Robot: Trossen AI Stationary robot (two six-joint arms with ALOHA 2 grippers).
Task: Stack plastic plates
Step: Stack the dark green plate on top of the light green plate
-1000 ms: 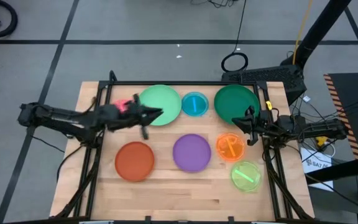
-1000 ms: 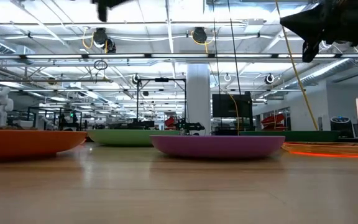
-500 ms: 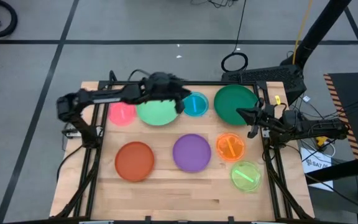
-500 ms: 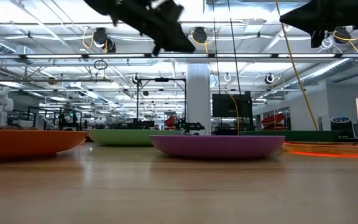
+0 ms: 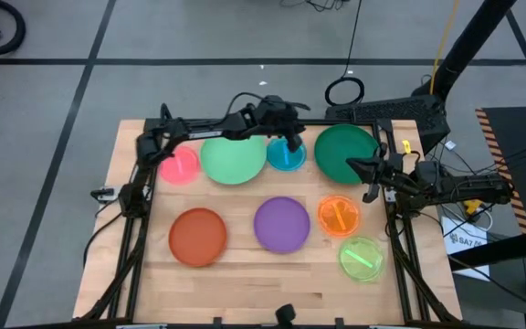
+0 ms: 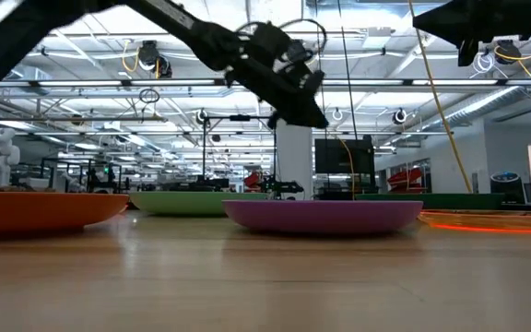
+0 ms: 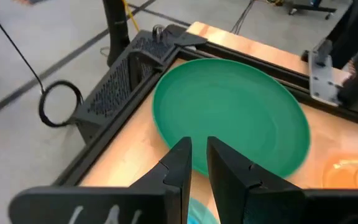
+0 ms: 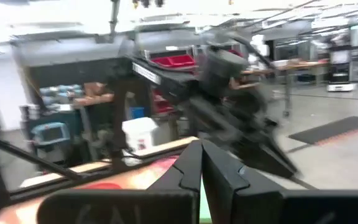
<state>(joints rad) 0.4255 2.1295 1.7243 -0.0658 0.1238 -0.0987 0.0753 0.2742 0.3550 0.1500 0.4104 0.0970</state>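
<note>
Eight plates spread singly across table [image 5: 153, 274], none stacked. Thin rigid plastic, judged light, slick; grip at raised rim.

Left gripper [image 5: 292, 144] above blue plate [image 5: 286, 155], beside dark green plate [image 5: 347, 152]; jaws narrow, empty. Earlier above light green plate's edge, since swung across it.

Right gripper [image 5: 356, 167] at dark green plate's edge, closed, empty, unchanged.

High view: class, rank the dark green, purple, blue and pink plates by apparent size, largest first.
1. dark green plate
2. purple plate
3. blue plate and pink plate: both partly hidden by the arm, too alike to rank.
</note>
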